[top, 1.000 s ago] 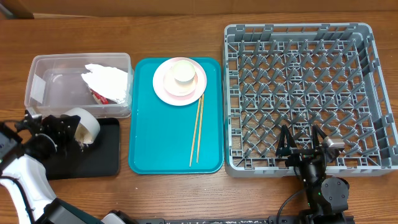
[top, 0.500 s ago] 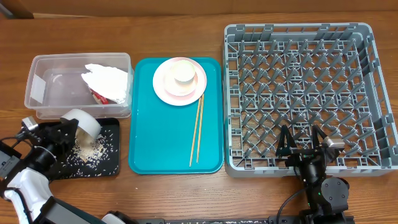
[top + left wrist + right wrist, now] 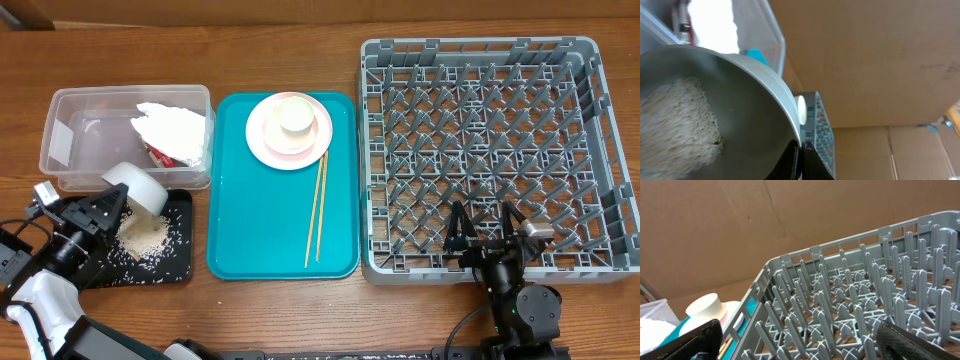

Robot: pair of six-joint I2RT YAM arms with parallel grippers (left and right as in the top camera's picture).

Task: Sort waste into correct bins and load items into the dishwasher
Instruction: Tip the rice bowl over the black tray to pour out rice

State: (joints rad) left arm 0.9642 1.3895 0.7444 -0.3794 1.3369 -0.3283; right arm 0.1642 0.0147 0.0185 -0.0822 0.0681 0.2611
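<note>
A wooden table (image 3: 300,310) fills the overhead view, and brown cardboard (image 3: 740,220) backs both wrist views. At the lower left of the frame, the left gripper (image 3: 115,205) is clamped on the rim of a whitish bowl (image 3: 135,190). The left wrist view shows the two fingers pinching that rim at the bottom edge. The bowl is tipped on its side over the upper end of the black tray (image 3: 178,265). A heap of rice (image 3: 143,235) lies on the tray below it, with loose grains scattered around the heap. More rice sits inside the bowl (blurred in the wrist view).

Just above the tray, the clear tub (image 3: 70,150) holds the crumpled napkin (image 3: 170,128) and the red-and-white wrapper (image 3: 160,155). At centre left, the teal tray (image 3: 260,220) carries the pink plate (image 3: 256,148) near its top edge. A second bowl (image 3: 273,120) sits on the plate, with the cup (image 3: 295,120) inside it. The chopsticks (image 3: 317,210) lie side by side below the plate, running down toward the tray's lower edge.

The dish rack (image 3: 490,150) takes up the right half of the frame, and nothing rests on its pegs. The right gripper (image 3: 487,228) sits at the rack's lower edge with its fingers spread apart, grasping nothing.
</note>
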